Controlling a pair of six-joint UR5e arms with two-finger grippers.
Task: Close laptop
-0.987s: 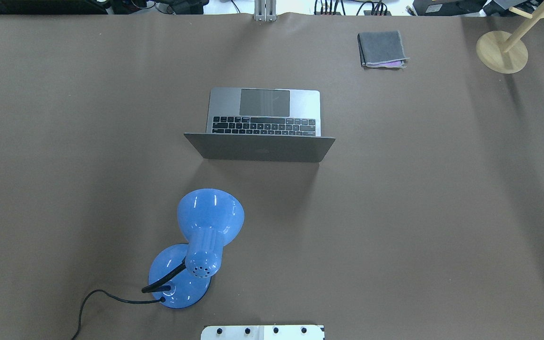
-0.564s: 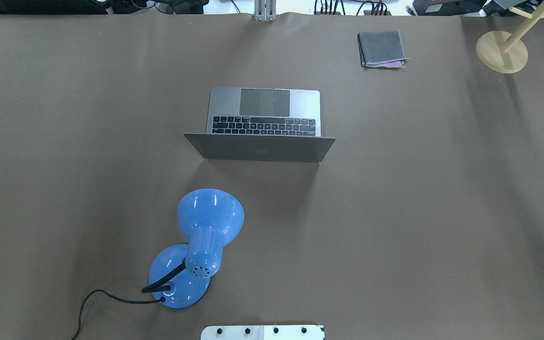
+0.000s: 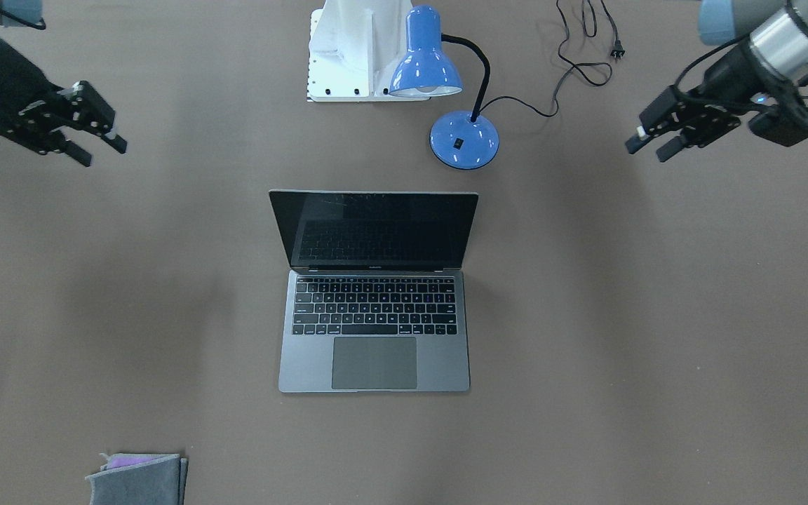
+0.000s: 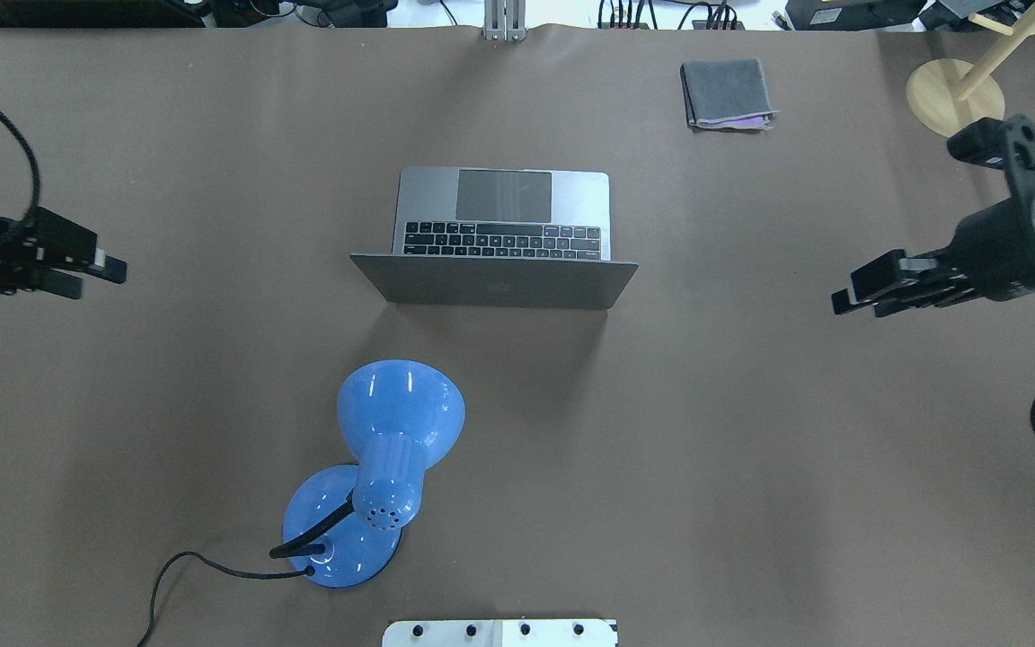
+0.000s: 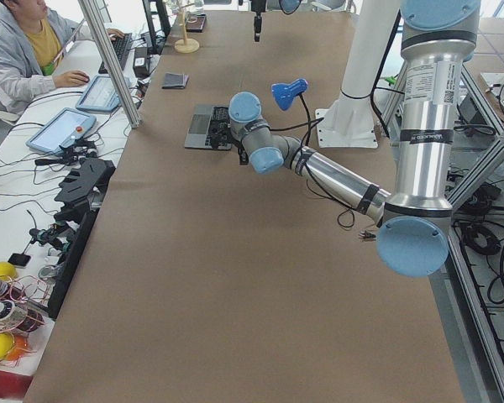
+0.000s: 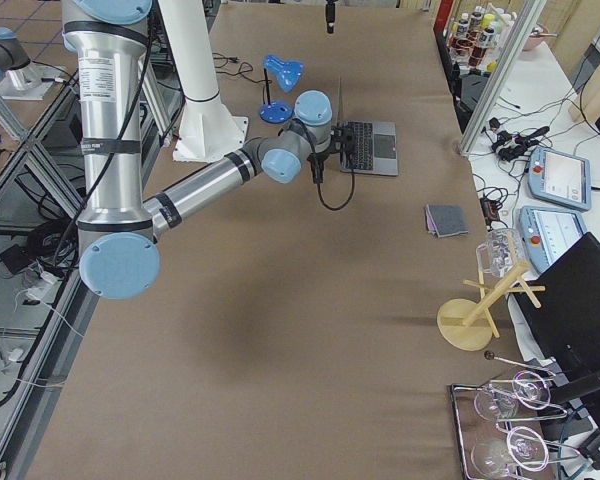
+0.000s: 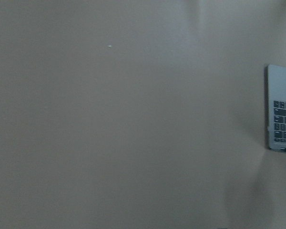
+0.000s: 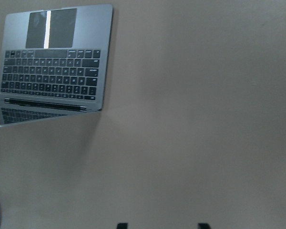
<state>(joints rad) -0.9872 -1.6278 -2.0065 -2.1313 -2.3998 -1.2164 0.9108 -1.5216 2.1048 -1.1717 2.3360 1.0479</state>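
Laptop (image 3: 374, 308) sits mid-table, lid open and upright, dark screen facing away from the robot base (image 3: 348, 42). Left gripper (image 3: 646, 151) and right gripper (image 3: 104, 153) hang well apart from it, one each side, fingers spread, holding nothing. Blue lamp (image 3: 423, 63) stands between laptop and robot base.

Overhead and front views: even, diffuse top light, sharp focus. The table (image 4: 751, 449) carries only soft, wide shadows. The laptop (image 4: 499, 280) lid throws a faint one toward the robot side. Small specular streaks on the lamp (image 4: 387, 458) shade. Front view: glossy screen mirrors the keys. Right wrist view: dimmer but sharp, with a white glare stripe across the trackpad (image 8: 52, 27). Left wrist view: dark, soft, low contrast, greyish cast. Side views are bright and clear.
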